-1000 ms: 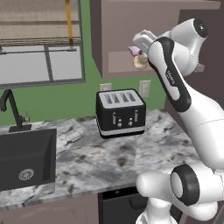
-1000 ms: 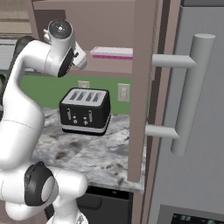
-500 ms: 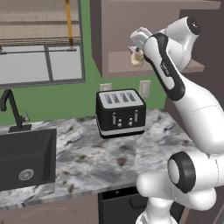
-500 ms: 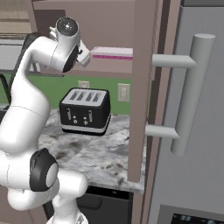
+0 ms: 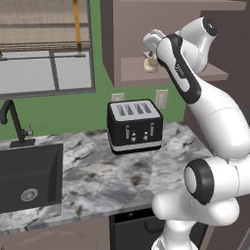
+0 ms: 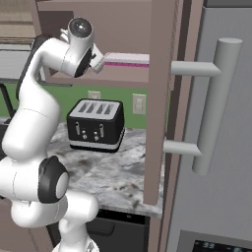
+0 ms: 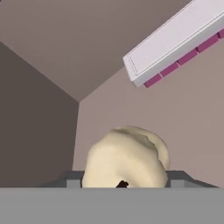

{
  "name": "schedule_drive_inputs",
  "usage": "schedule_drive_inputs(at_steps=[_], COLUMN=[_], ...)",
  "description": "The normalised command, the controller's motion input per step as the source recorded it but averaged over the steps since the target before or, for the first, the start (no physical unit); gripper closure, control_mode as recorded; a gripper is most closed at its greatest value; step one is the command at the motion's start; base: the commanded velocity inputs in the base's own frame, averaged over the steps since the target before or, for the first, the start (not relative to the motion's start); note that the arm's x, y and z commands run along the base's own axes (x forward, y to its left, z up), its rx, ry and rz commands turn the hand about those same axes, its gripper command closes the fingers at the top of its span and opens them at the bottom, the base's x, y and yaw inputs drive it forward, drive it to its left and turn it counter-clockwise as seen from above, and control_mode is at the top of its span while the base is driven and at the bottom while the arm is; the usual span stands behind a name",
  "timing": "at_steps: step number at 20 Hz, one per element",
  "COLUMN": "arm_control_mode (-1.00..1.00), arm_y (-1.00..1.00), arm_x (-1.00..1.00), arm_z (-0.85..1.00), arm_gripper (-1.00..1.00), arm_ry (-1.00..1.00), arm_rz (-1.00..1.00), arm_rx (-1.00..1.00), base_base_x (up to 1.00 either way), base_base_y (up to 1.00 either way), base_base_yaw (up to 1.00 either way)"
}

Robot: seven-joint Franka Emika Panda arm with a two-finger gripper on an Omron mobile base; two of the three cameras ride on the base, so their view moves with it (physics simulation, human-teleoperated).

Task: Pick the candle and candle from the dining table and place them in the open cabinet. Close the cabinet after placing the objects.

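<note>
**One cream candle held up inside the open cabinet**

One candle is in sight: the cream, squat one. In the left base view it sits at the end of the arm, just above the front edge of the cabinet shelf, near the shelf's left end. In the hand view the same candle bulks large right in front of the camera, a rounded cream lump whose far end points deeper into the cabinet; its long axis runs roughly along the tool's reach, though the exact tilt is hard to judge from so close.

The tool is closed on the candle, its jaws partly apart around the cream body; the fingertips themselves are mostly hidden behind the wax in the hand view. Whether the candle's underside touches the shelf board I cannot tell.

Also counted: one flat white box with a magenta stripe lying on the cabinet shelf, further in and to the side of the candle; in the right base view it rests along the shelf near the open door's edge. One black four-slot toaster stands on the marbled surface, toward its back edge, below the cabinet. One black sink is set into the surface's left end, with one dark faucet behind it. One long silver bar handle is on the tall grey door at right.
</note>
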Motion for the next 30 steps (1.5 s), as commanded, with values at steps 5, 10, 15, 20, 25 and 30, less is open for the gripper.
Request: schedule_drive_inputs(at_steps=[5,10,15,20,25,30], arm_control_mode=[-1.00,-1.00,-1.00,-1.00,-1.00,-1.00], arm_y=[0.00,0.00,0.00,0.00,0.00,0.01], arm_x=[0.14,0.17,0.22,0.21,0.19,0.16], arm_z=[-0.07,-0.02,-0.02,-0.09,-0.10,-0.12], arm_gripper=[1.00,1.00,1.00,1.00,1.00,1.00], arm_ry=[0.03,0.02,0.01,0.01,0.02,0.02], arm_rz=[0.00,0.00,0.00,0.00,0.00,0.00], arm_rx=[0.00,0.00,0.00,0.00,0.00,0.00], base_base_x=[0.00,0.00,0.00,0.00,0.00,0.00], base_base_y=[0.00,0.00,0.00,0.00,0.00,0.00], base_base_yaw=[0.00,0.00,0.00,0.00,0.00,0.00])
